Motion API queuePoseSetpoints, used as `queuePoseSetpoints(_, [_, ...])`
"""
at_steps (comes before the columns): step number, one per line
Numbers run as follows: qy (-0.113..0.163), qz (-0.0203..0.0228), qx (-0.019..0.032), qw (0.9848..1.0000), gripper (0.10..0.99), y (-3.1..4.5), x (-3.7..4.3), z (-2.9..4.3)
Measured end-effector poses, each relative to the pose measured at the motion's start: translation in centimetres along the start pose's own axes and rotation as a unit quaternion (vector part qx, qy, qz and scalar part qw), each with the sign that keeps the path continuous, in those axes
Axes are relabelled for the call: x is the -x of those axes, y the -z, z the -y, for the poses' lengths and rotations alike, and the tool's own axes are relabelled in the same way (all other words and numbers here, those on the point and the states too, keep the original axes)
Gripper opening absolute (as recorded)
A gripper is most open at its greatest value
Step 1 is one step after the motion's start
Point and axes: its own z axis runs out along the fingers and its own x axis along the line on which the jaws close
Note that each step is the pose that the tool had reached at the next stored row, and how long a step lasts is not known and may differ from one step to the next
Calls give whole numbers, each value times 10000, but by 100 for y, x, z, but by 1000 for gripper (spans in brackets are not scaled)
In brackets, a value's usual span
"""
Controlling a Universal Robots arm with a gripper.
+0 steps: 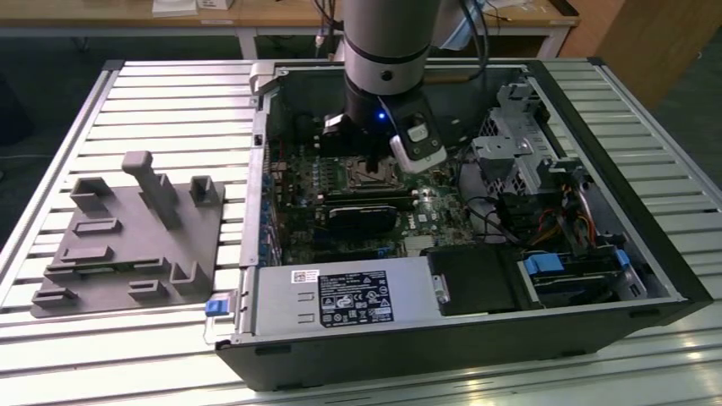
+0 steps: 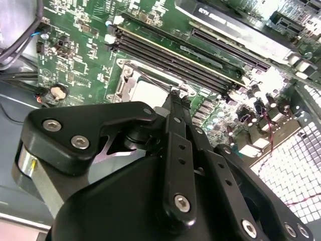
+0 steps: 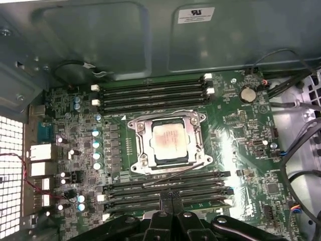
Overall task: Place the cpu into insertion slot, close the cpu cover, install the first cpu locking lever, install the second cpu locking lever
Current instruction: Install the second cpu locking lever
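Pincer over covered cpu (image 3: 169, 142).

Lab / robotics test bench, not a home or office. Landmark: open desktop PC case (image 1: 474, 211) lying on its side on a slatted aluminium-profile table (image 1: 169, 93), motherboard (image 3: 235, 135) exposed. Beside the case, on the exterior view's left, a grey 3D-printed-looking fixture block (image 1: 124, 237) with pegs and pockets. Industrial robot arm (image 1: 384, 51) comes down into the case from above. Behind the case, wooden workbenches (image 1: 282, 13) with cables hanging, dark floor beneath.
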Motion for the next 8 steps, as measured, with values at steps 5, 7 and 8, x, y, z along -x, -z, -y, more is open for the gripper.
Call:
queuePoseSetpoints(5, [0, 0, -3, 10000, 106, -39, -39, 19])
queuePoseSetpoints(7, [1, 0, -2, 10000, 106, -75, -44, 28])
queuePoseSetpoints(8, [1, 0, -2, 10000, 106, -92, -44, 32])
